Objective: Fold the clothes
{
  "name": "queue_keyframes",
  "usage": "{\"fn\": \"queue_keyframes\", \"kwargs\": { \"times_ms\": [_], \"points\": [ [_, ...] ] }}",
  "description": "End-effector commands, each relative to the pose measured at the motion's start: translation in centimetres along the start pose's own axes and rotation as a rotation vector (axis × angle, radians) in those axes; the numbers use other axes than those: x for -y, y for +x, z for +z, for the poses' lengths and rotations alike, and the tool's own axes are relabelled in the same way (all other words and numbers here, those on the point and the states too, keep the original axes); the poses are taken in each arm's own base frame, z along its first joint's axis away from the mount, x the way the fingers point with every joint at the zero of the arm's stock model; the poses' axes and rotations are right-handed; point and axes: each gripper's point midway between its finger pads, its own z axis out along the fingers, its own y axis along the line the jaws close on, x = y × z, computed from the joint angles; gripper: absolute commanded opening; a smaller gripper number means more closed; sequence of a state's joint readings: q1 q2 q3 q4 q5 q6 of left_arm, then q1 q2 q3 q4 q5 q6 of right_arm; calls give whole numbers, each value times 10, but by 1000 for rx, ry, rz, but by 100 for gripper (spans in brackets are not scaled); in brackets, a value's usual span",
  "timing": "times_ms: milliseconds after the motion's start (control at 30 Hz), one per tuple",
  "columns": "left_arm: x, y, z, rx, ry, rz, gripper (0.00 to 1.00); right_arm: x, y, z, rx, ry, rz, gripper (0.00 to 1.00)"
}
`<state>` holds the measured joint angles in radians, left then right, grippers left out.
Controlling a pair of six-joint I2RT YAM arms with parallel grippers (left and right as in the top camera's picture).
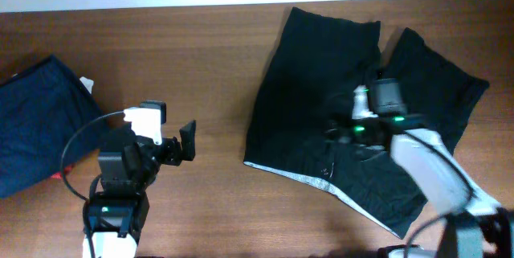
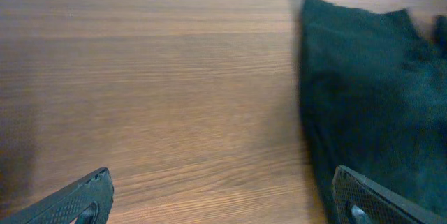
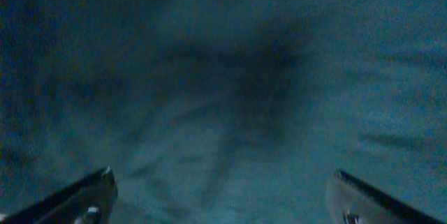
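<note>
Directly above the black shorts [image 1: 321, 89], close over the cloth near where the two legs part: right gripper [image 3: 222, 181], jaws released and spread wide, gripping nothing, dark fabric filling the view beneath. Well off to the left of the shorts, over bare table [image 1: 225, 65]: left gripper [image 1: 188, 141], jaws likewise released and empty, aimed toward the shorts' left edge. Spread open and flat, waistband with its whitish lining [image 1: 305, 179] toward the robot, both legs reaching toward the far side, long axis running near-to-far with a slight slant. Farther left of the shorts than the left gripper: folded navy garment [image 1: 36, 129], no part of this job. Judged nearer for the coming grasp: right arm, sitting on top of the cloth; probably needs only a short shift to a hem or the waistband. For the left arm, a reach rightward to the shorts' left edge first.
</note>
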<state>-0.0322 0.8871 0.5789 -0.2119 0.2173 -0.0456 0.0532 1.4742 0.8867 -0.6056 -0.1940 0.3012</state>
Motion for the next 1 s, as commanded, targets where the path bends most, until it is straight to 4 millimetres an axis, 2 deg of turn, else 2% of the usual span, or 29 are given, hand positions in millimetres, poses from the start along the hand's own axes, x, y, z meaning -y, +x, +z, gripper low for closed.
{"fn": "queue_keyframes", "kwargs": {
  "times_ms": [0,100,133,233,367,567,600,633,667,767,833,867,900,933,967],
  "points": [
    [22,0,7,-22,143,-18,99,53,-13,-39,63,104,136,99],
    [27,13,21,-83,187,-86,99,101,8,-55,3,163,341,99],
    [29,17,26,-101,194,-102,99,110,15,-58,-17,175,387,99],
    [53,38,49,-191,280,-162,99,137,35,-68,-66,210,523,99],
    [82,69,76,-293,340,-192,99,145,45,-72,-89,220,572,99],
    [116,117,109,-397,407,-142,98,146,45,-73,-90,220,574,99],
    [119,123,111,-410,412,-140,95,146,45,-73,-91,220,574,99],
    [125,137,114,-448,418,-153,89,146,45,-73,-92,220,574,99],
    [129,143,115,-468,422,-153,89,146,45,-72,-93,220,574,99],
    [143,161,113,-516,445,-131,69,146,45,-72,-92,220,574,99],
    [152,162,111,-517,466,-113,39,146,45,-72,-91,220,574,99],
    [154,162,110,-514,471,-108,30,146,45,-72,-91,220,574,99],
    [154,161,110,-512,473,-106,12,146,45,-72,-91,220,574,99],
    [154,162,111,-512,468,-106,1,146,45,-72,-91,221,574,99],
    [151,163,111,-514,453,-107,1,146,45,-72,-91,221,574,99]
  ]
}}
